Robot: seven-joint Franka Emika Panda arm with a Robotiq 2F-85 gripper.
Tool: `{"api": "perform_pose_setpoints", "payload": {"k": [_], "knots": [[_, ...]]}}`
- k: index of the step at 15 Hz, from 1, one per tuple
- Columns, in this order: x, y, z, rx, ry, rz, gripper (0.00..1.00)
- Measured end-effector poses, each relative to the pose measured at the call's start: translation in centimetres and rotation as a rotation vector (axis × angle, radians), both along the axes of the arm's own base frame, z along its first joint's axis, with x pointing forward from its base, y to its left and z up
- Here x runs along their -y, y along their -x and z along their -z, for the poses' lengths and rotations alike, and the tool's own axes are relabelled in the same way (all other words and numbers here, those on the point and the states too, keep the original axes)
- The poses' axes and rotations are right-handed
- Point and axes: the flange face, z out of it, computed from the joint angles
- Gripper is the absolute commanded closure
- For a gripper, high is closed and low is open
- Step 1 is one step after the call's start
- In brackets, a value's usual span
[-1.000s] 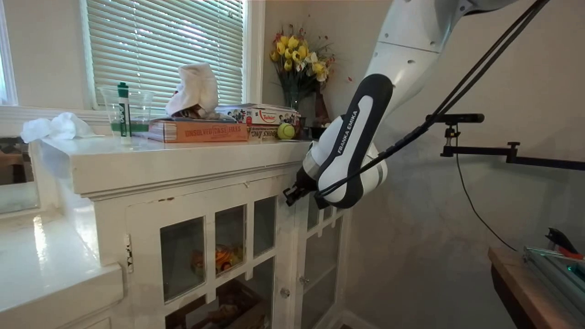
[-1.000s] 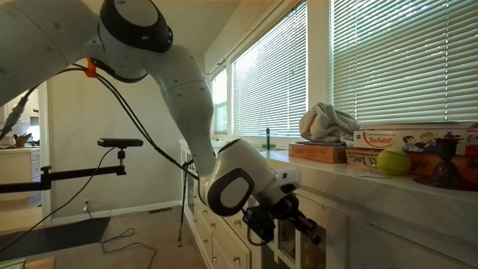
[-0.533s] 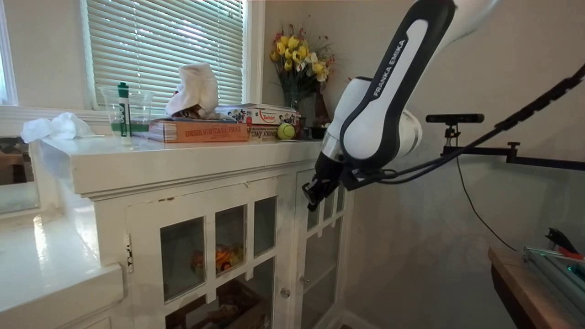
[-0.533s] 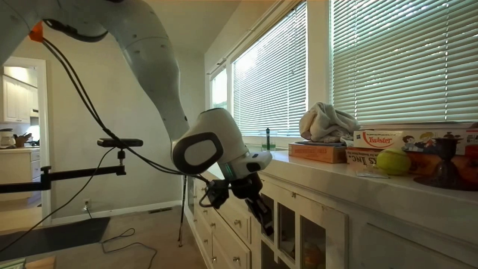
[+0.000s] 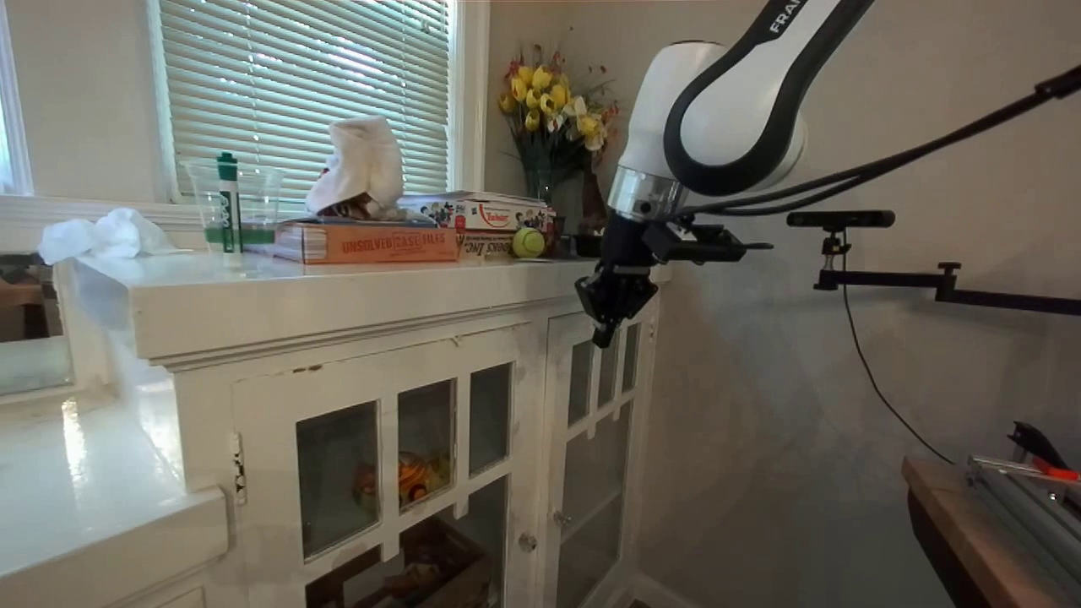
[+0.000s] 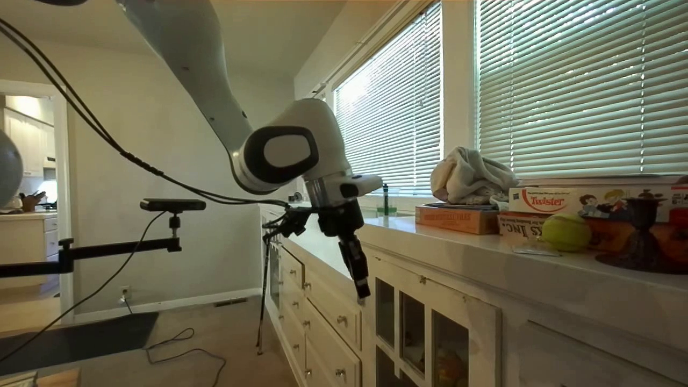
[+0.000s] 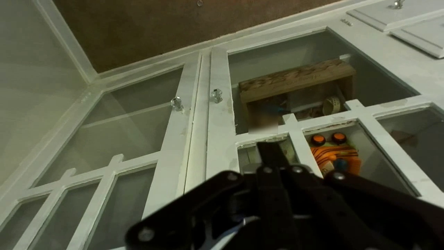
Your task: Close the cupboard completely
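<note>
Up close, the black pincer (image 5: 603, 336) hangs tip-down, its fingers together at the ends. Just past it lies the task's thing, the large white cupboard (image 5: 380, 291): in both exterior views the pincer hovers before its upper front, apart from it, the fingertips lower than the edge of its flat top. In the wrist view the cupboard spreads ahead of the pincer, whose tips show against the small panes of the door on the right. The two glass-paned doors (image 7: 175, 139) lie side by side, close to the frame, a clear knob (image 7: 216, 95) on each; whether each sits fully home cannot be told. Behind the panes are an orange toy (image 7: 334, 156) and a wooden box (image 7: 298, 81). On the cupboard's top, farther off, sit a tennis ball (image 5: 529, 242), a Twister box (image 5: 498, 218) and a box lettered Unsolved Case Files (image 5: 388, 245). Beyond them stand yellow flowers (image 5: 547, 103), with a window blind (image 5: 312, 76) beside them in an exterior view.
</note>
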Motion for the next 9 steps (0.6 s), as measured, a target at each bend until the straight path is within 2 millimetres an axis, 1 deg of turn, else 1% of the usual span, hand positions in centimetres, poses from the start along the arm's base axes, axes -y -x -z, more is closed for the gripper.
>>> {"api": "perform_pose_setpoints", "payload": {"k": [2, 5, 9], "knots": [[-0.5, -1.1, -2.4, 0.014, -0.002, 0.002, 1.00], [-1.9, -2.9, -6.1, 0.003, -0.001, -0.050, 1.00], [-4.1, -5.0, -11.1, -0.083, 0.031, -0.141, 1.00]]}}
